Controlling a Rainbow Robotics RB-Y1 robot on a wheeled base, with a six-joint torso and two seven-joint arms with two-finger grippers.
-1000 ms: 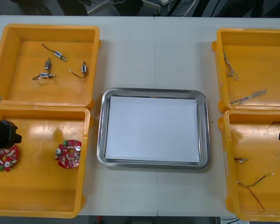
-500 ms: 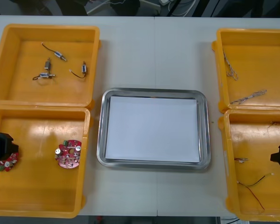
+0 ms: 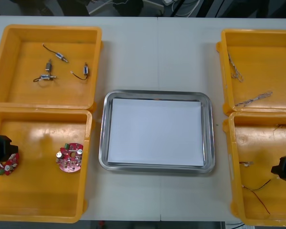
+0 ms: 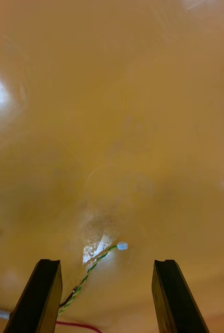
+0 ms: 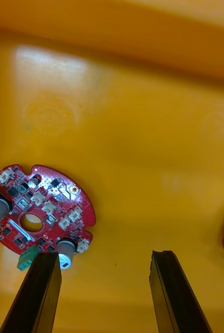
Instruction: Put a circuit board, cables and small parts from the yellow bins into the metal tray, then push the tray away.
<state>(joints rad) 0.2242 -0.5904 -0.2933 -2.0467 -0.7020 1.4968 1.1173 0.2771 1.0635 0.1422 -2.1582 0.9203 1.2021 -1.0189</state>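
**Aim before the grab — both sides**

Left claw [image 5: 104, 257] hangs open low in its yellow bin [image 3: 38, 200], likely lining up on a red board [image 5: 39, 208] — that board lies at one finger's tip, off to the side rather than between the two. Right claw [image 4: 107, 263] is open too; a thin cable [image 4: 94, 263] runs between its fingers [image 4: 166, 291]. Tray [image 3: 102, 143] sits well apart.

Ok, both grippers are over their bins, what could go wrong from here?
1. The circuit board lies beside one finger of the open left gripper, not centred; closing might clip its edge or miss.
2. The thin cable lies flat beside one finger of the open right gripper; it may slip out, or drag the red cable along.
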